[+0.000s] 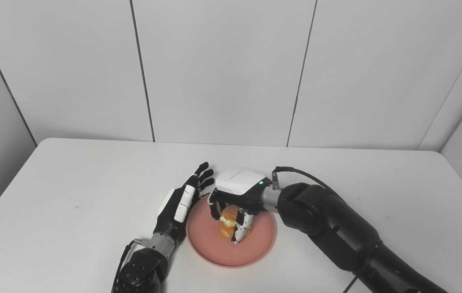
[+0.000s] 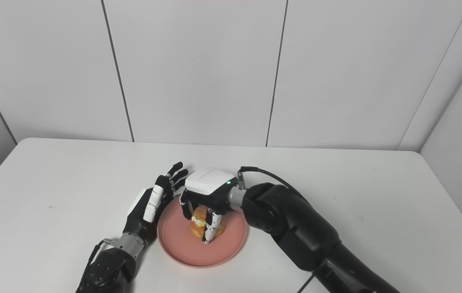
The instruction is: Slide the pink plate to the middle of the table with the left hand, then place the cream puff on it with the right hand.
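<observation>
White wall panels with thin dark seams stand behind a white table point(image 1: 92, 183), whose rounded far corners show in both eye views. On that table, near its front edge and roughly midway between its sides, lies the pink plate point(image 1: 255, 248), round and shallow with a low raised rim. My right hand point(image 1: 235, 203) comes in from the right side on a thick black arm and hangs over the plate with its white back facing up (a small green light glows near the wrist, beside a black cable that loops up out of the forearm). Its fingers point(image 1: 242, 228) point downward and are closed around the cream puff point(image 1: 228, 221), a golden-brown pastry with a band of white cream showing between its halves. The puff sits low over the middle of the plate; I cannot tell whether its underside touches the plate or is just above it. My left hand point(image 1: 182, 203) stands on its edge at the plate's left rim, palm turned toward the plate, fingers straight, spread a little and pointing away from me toward the wall. It holds nothing, and whether it touches the rim or is only just beside it I cannot tell.
</observation>
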Controlling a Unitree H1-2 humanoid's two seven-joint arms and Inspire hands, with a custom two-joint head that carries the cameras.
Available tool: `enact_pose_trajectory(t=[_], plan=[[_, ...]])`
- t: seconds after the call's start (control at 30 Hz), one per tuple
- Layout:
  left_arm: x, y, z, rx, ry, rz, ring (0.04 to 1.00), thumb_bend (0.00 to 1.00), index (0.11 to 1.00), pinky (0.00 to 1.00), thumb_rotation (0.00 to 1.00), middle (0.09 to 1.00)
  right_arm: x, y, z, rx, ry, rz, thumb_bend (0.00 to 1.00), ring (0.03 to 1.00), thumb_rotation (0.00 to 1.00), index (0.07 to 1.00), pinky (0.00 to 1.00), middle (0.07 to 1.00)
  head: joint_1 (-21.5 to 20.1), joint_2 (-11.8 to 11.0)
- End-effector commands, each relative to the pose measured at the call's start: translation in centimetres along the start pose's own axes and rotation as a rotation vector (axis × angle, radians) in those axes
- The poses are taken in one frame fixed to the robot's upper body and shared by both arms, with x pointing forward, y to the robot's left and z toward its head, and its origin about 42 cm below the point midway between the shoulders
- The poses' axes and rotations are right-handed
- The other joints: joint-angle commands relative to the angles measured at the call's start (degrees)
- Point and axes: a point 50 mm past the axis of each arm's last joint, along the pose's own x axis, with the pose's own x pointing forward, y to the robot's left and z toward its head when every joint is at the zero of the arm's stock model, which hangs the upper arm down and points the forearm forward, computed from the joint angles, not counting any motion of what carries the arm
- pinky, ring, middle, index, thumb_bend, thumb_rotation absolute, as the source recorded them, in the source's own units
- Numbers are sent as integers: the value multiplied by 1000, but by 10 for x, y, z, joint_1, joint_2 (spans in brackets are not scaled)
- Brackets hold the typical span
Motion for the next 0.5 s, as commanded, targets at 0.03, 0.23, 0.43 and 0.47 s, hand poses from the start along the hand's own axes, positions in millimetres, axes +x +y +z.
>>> enact_pose_trajectory(t=[0.03, 0.23, 0.43, 0.47], plan=[[-23, -20, -40, -58, 123, -31, 940, 932, 913, 779, 975, 938, -8, -31, 0, -22, -13, -75, 991, 642, 368, 631, 534, 699, -1, 0], [-23, -20, -43, -62, 129, -32, 937, 940, 916, 786, 967, 931, -12, -30, -1, 3, 3, -73, 1000, 669, 398, 655, 562, 720, -4, -6], [-23, -19, -44, -63, 134, -27, 942, 939, 922, 785, 971, 935, -16, -29, -3, 16, 17, -70, 1000, 703, 421, 650, 594, 734, -7, -11], [-23, -18, -44, -61, 136, -27, 943, 938, 923, 785, 972, 933, -16, -29, -3, 22, 20, -67, 1000, 708, 421, 650, 600, 737, -7, -11]])
